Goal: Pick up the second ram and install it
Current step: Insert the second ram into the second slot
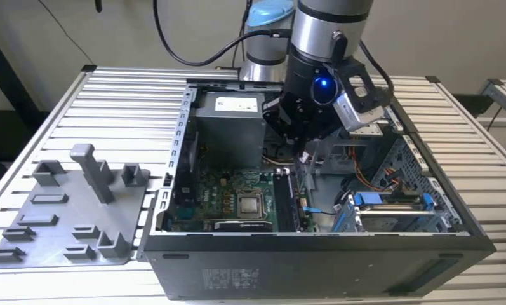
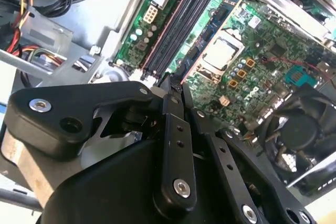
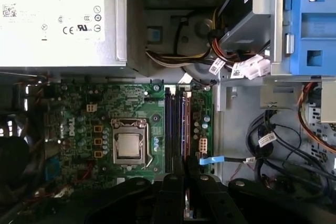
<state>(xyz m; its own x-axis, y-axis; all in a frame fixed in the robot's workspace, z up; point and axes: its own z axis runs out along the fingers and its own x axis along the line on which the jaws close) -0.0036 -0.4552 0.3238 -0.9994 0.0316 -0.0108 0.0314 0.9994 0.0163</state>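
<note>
Tool (image 3: pixel 185 174) over RAM slots (image 3: pixel 177 129); exterior view adds tray (image 1: pixel 66 210).

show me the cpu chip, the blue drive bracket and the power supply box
CPU chip (image 3: pixel 129 146), first wrist view, on the middle of its silver lid.
Blue drive bracket (image 3: pixel 313 22), first wrist view, on its flat blue face.
Power supply box (image 3: pixel 58 19), first wrist view, on its pale labelled side.

The arm reaches straight down, its pincer (image 1: pixel 302 147) pointing downward with the fingers (image 2: pixel 173 103) drawn together.
</note>
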